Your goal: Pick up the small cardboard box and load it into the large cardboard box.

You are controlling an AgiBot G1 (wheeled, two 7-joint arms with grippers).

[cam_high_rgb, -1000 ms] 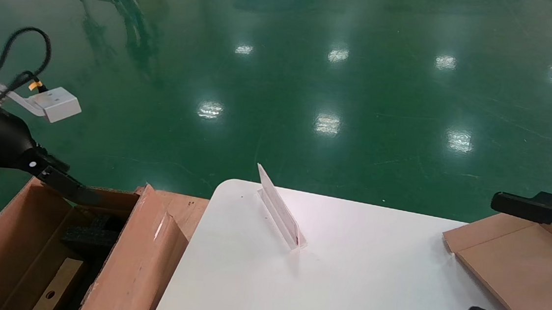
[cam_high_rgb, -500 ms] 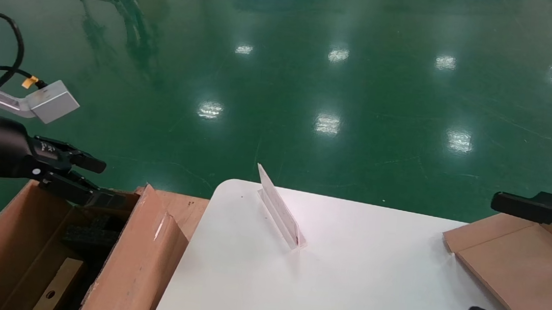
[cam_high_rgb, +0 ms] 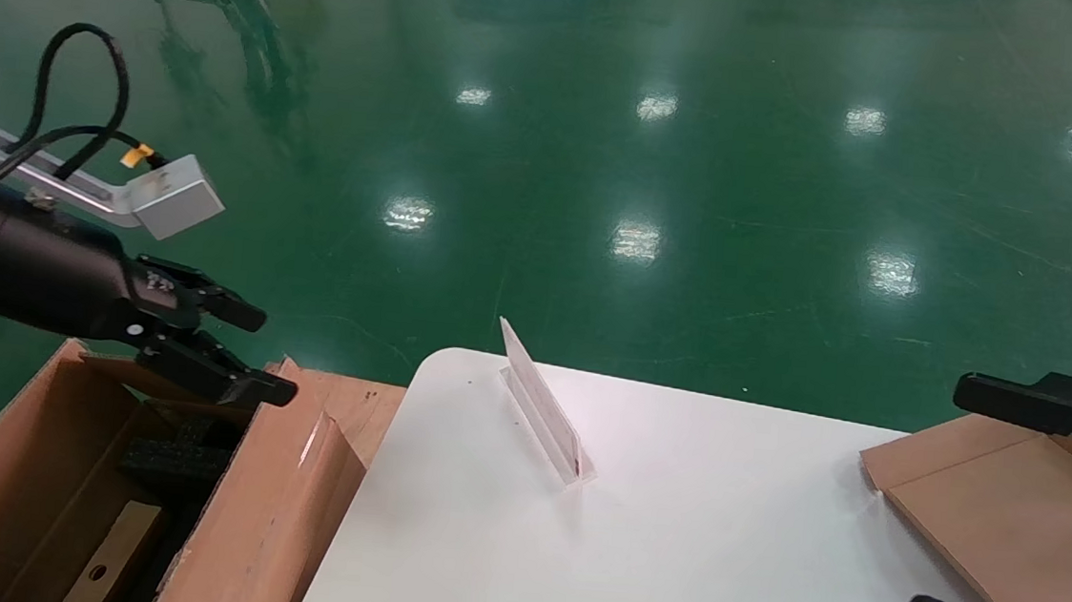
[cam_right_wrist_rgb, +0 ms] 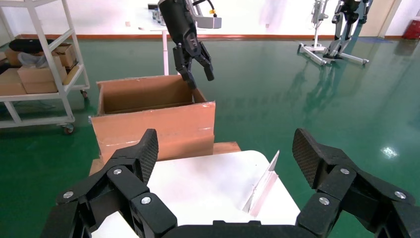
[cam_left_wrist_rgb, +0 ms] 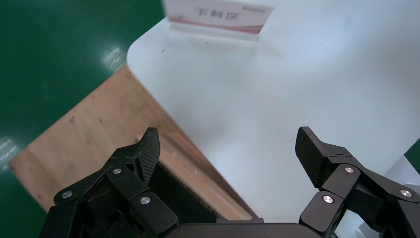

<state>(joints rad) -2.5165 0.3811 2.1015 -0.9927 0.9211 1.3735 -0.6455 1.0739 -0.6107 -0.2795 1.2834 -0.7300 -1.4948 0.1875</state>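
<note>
Our left hand [cam_high_rgb: 250,350], spread and holding nothing, hovers above the far rim of the large cardboard box [cam_high_rgb: 276,501]; the small cardboard box [cam_high_rgb: 109,559] lies below inside it, long axis running toward us; our right hand [cam_right_wrist_rgb: 225,148], spread, waits over the bench [cam_high_rgb: 669,560].

A factory-like robot lab: glossy green floor [cam_high_rgb: 700,161], wheeled shelving rack [cam_right_wrist_rgb: 44,74] at left, other robot stands [cam_right_wrist_rgb: 341,29] upper right.
</note>
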